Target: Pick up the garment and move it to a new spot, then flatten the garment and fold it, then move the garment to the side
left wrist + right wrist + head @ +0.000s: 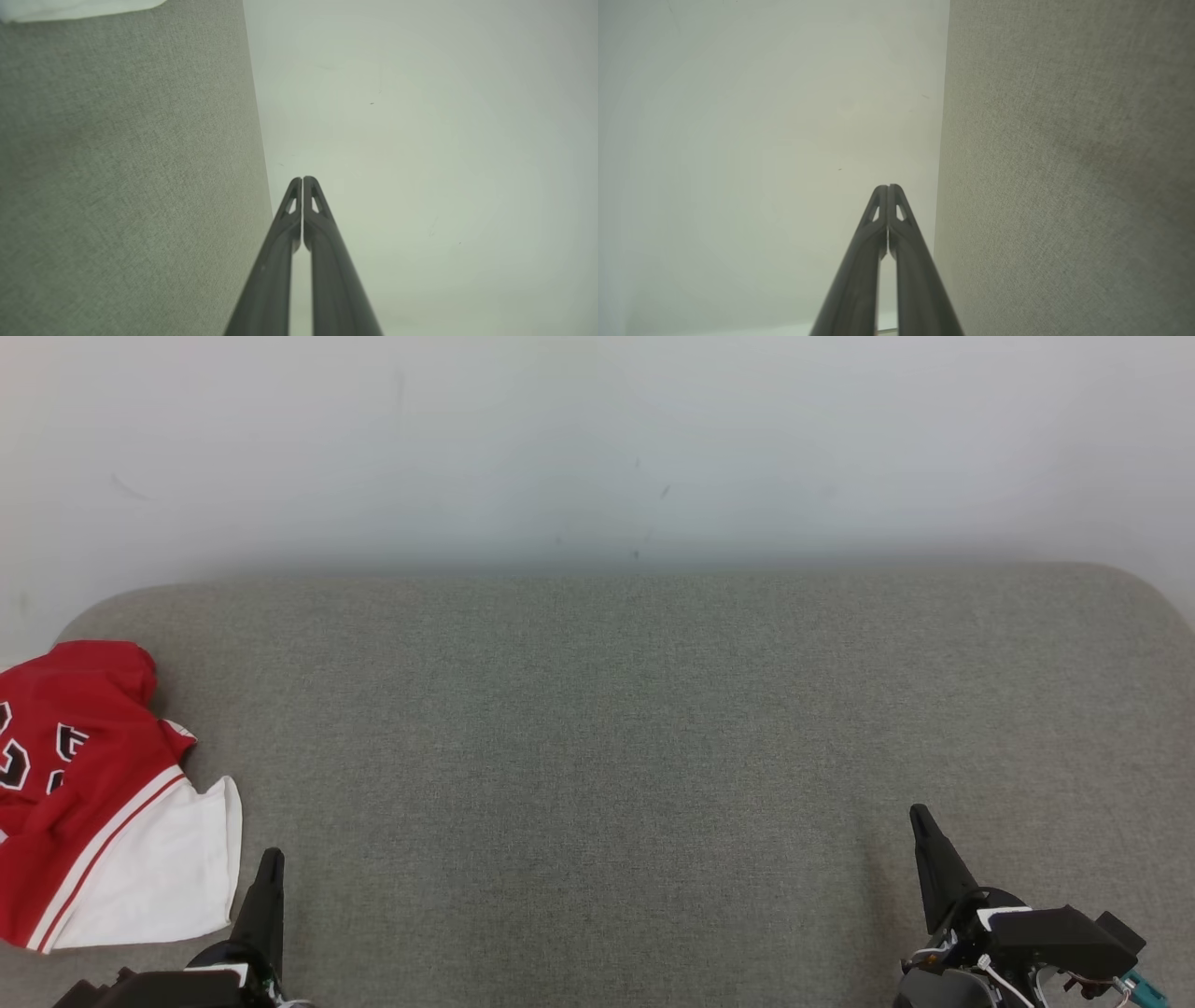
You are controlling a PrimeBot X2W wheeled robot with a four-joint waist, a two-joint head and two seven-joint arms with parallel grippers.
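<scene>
A red and white garment (93,803) with black lettering lies crumpled at the left edge of the grey fabric surface (607,737); a white strip of the garment (79,7) shows at the top left of the left wrist view. My left gripper (271,859) is shut and holds nothing, just right of the garment's white hem. In the left wrist view the left gripper (302,179) has its tips pressed together. My right gripper (920,814) stands at the lower right, far from the garment. It is shut too, as the right gripper (888,187) shows in its own wrist view.
A pale wall (597,439) rises behind the grey surface, whose back corners are rounded. The wide middle of the surface lies between my two grippers.
</scene>
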